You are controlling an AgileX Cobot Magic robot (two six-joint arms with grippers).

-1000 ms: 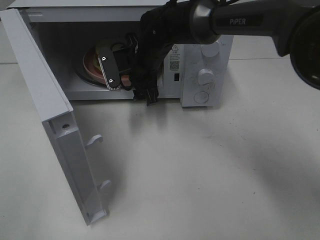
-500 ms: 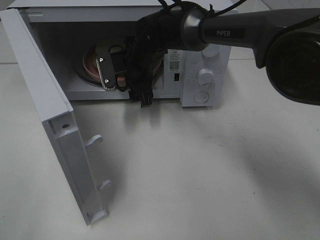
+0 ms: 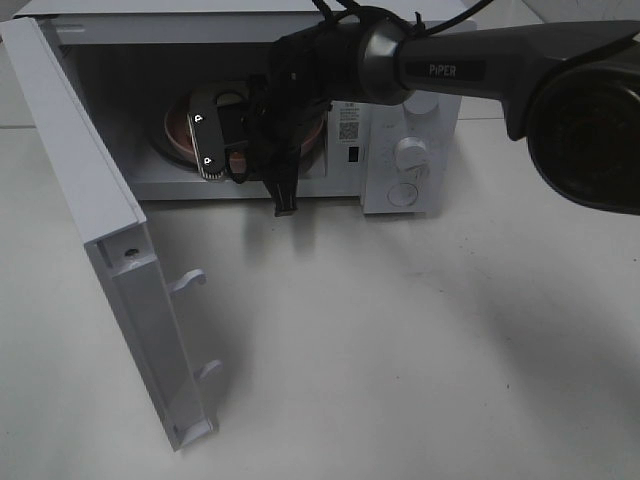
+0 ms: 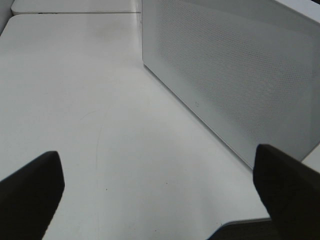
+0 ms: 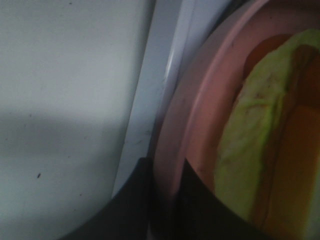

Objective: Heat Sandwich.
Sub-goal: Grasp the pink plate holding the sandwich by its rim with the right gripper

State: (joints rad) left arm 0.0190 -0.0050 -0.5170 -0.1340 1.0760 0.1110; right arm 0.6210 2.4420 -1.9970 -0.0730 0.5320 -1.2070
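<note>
pale yellow-green filling jumps out first in the right wrist view: the sandwich (image 5: 270,130) lies on the pink plate (image 5: 197,105). the filling is wrinkled like a leaf, an orange-brown band of crust runs alongside it, and there's a darker brown seam between the two. this close view is soft and dim, so the white of the bread is hard to make out.

the plate sits on the floor inside the white microwave (image 3: 400,120), whose door (image 3: 110,250) is swung wide on the left of the high view. the right gripper (image 5: 165,167) is in there too. its dark fingers (image 5: 127,205) are pressed in on the plate's raised rim, one outside and one inside, pinching the edge. from up high only a coppery-pink arc of plate shows behind the gripper's silver-faced finger, and i can't pick out the sandwich from there.

over to the left gripper (image 4: 155,152): its fingers are spread wide apart, hanging over the white table (image 4: 100,100) beside a white panel (image 4: 235,70) with a fine dotted pattern.

now the writing. white letters on the right arm (image 3: 480,65) read "piper". on the microwave's front, beside the knobs (image 3: 410,155), there's a small square code label (image 3: 347,130) with a triangle sticker above it, both too small to read.
</note>
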